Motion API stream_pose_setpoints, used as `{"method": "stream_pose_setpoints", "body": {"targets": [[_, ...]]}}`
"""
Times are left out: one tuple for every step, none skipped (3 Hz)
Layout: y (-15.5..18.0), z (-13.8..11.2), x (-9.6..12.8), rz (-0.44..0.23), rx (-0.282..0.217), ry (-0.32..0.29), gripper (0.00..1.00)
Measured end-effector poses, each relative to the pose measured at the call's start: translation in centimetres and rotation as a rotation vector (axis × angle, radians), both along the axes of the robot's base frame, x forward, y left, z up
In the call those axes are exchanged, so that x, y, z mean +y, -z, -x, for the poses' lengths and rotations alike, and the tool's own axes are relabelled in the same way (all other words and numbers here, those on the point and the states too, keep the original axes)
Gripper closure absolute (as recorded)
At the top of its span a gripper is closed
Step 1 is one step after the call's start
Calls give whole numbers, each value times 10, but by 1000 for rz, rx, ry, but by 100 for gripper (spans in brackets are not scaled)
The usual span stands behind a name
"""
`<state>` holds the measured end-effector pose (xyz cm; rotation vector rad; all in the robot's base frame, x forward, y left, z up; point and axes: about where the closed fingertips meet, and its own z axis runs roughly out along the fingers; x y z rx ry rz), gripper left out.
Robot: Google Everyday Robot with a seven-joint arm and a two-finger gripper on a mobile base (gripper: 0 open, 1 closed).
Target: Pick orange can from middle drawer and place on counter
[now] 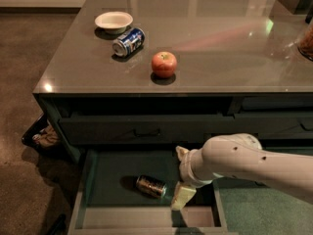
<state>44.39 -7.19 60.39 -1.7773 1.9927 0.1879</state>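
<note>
"Down in the middle drawer, what did you see?"

"One orange can, and it was the only thing on the grey-green floor. The drawer stood pulled out below the counter."

"How did the can lie?"

"On its side. Its long axis ran nearly along the drawer front, a little slantwise. The left end sat farther back and the right end came nearer the front edge. Neither end pointed up."

"And your gripper?"

"It hung over the right part of the drawer, at the end of my white arm, which reached in from the right. My fingers were apart with nothing between them. One pale finger angled down toward the drawer floor just beside the can's right end. I could not tell whether it touched the can. The other showed as a short tip near the back of the drawer."

"What stood on the counter?"

"Five things, one of each: a jar and a dark box at the right edge, and three toward the left half. A white bowl sat farthest back. A blue-and-white can lay on its side just beside the bowl, its axis slanting from front left to back right. A red apple stood nearer the front edge, apart from both."

"Any other drawers?"

"One closed drawer with a dark handle, directly above the open one, and others to the right."
</note>
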Motion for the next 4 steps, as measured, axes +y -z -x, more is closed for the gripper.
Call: {"method": "stream_pose_setpoints", "body": {"targets": [[43,5,16,5,46,-22,0],[78,12,31,19,72,-33,0],[104,4,45,-4,83,14,0],[104,4,45,-4,83,14,0]]}}
